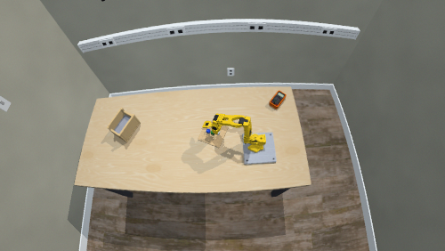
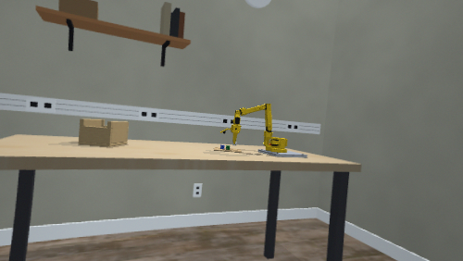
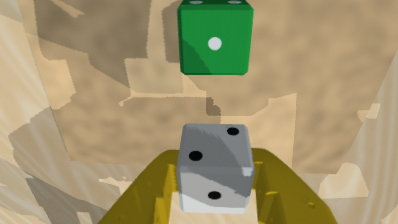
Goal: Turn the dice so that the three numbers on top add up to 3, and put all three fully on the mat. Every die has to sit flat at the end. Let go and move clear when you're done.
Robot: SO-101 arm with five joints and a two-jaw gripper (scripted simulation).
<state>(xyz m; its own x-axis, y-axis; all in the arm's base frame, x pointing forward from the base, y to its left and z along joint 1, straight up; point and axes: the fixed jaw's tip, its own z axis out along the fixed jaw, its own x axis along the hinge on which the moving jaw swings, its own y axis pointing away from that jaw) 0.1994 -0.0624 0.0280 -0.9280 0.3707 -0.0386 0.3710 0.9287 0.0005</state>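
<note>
In the wrist view my yellow gripper is shut on a white die and holds it above the tan mat. The die's face toward the camera shows two pips, and a lower face shows one. A green die lies flat on the mat beyond it with one pip on top. In the top view the gripper hangs over the mat. In the exterior view a blue die and the green die sit on the mat below the gripper.
A cardboard box stands at the table's left. An orange multimeter lies at the back right. The arm's grey base plate is right of the mat.
</note>
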